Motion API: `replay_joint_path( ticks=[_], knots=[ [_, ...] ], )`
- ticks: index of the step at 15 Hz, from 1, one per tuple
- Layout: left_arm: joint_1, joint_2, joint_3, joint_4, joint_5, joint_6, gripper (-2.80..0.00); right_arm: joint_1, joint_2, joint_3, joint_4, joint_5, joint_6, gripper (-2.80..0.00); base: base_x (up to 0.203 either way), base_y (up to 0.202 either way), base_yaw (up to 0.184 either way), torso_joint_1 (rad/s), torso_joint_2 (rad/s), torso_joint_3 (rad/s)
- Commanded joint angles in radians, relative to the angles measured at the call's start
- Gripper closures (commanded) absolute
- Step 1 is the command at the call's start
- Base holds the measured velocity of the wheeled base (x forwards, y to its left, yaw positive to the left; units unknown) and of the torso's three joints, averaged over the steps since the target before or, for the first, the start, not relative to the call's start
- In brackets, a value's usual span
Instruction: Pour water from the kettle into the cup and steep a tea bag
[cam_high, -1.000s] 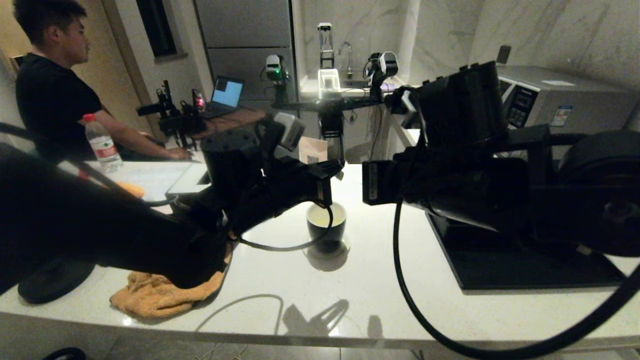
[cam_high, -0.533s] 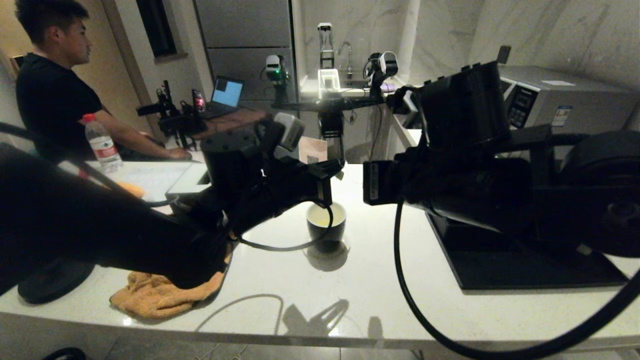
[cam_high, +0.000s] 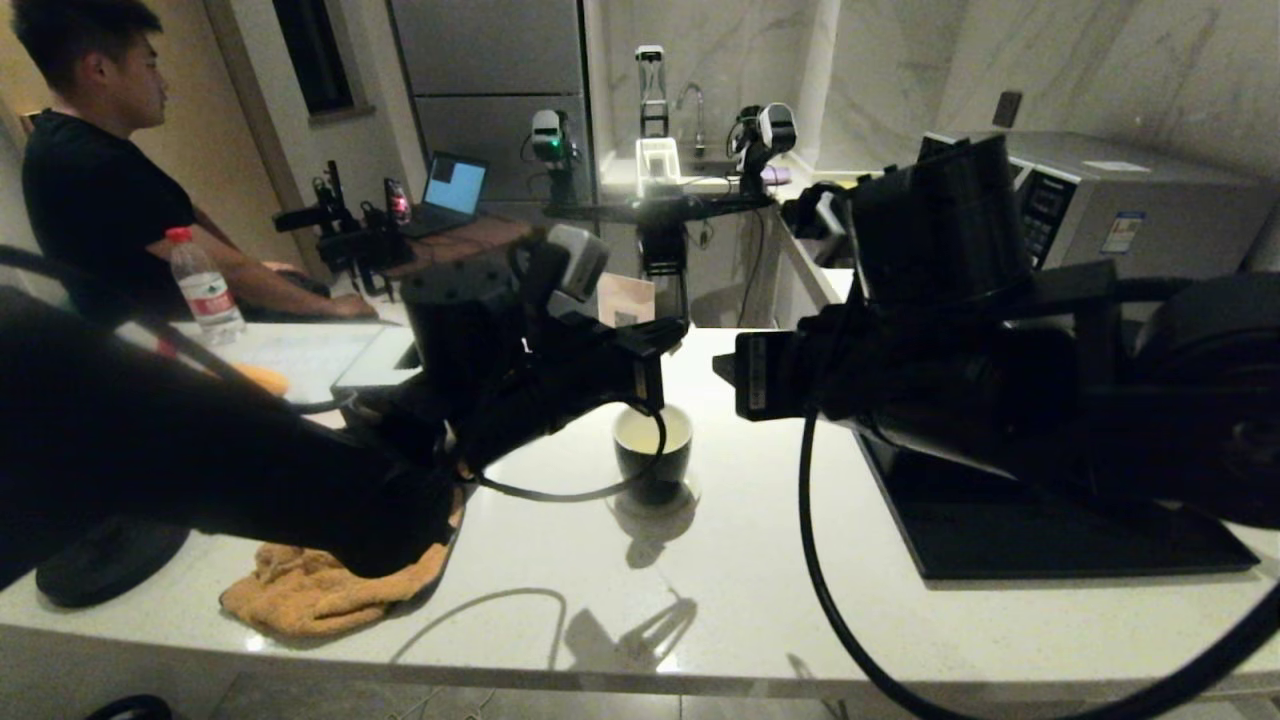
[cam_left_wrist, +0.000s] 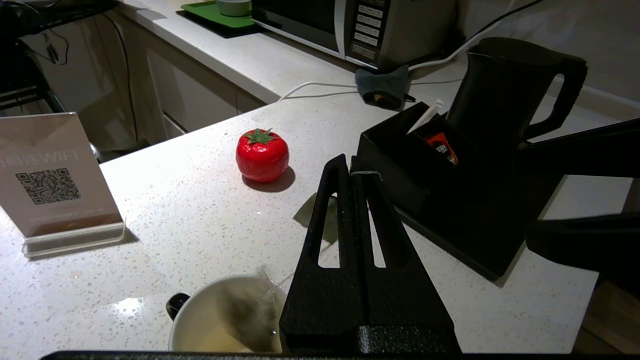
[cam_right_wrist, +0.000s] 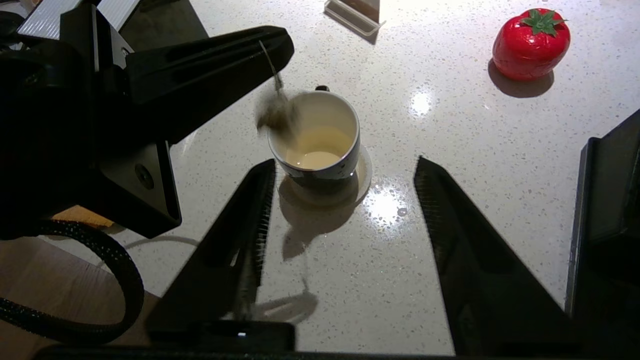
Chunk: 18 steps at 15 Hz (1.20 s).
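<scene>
Right pincer (cam_right_wrist: 345, 210) now spread wide; blurred grey-green tea bag (cam_right_wrist: 276, 116) on its string, clamped in left pincer (cam_right_wrist: 280, 47).

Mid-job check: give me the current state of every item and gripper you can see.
Glossy black cup, white inside: upright, pale liquid inside.
Grey-green tea bag: hanging by its string over the cup's rim.
Matte black kettle: upright, lid down.
Left gripper: shut on the string.
Right gripper: open, empty.
</scene>
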Motion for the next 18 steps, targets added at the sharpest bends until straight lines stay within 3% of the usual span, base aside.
replay_joint_path(
  ticks=[1,7,10,13,18],
  knots=[
    [0.0,-0.006,0.0,-0.006,-0.001,-0.001,0.0,0.0,-0.013,0.006,0.0,-0.004,0.001,-2.8,0.0,0.0,0.0,0.0,0.0,0.0],
    [0.0,-0.019,0.009,-0.006,0.0,-0.002,0.0,-0.002,-0.054,0.013,-0.002,-0.103,0.001,-2.8,0.0,0.0,0.0,0.0,0.0,0.0],
    [-0.003,-0.022,0.016,-0.006,0.002,-0.006,0.0,-0.015,-0.059,0.014,-0.073,-0.146,-0.006,-2.8,0.0,0.0,0.0,0.0,0.0,0.0],
    [-0.006,-0.034,0.022,-0.006,0.026,-0.01,0.0,-0.029,-0.083,0.029,-0.077,-0.16,-0.008,-2.8,0.0,0.0,0.0,0.0,0.0,0.0],
    [-0.008,-0.042,0.022,-0.006,0.029,-0.02,0.0,-0.097,-0.152,0.169,-0.152,-0.162,-0.04,-2.8,0.0,0.0,0.0,0.0,0.0,0.0]
  ],
)
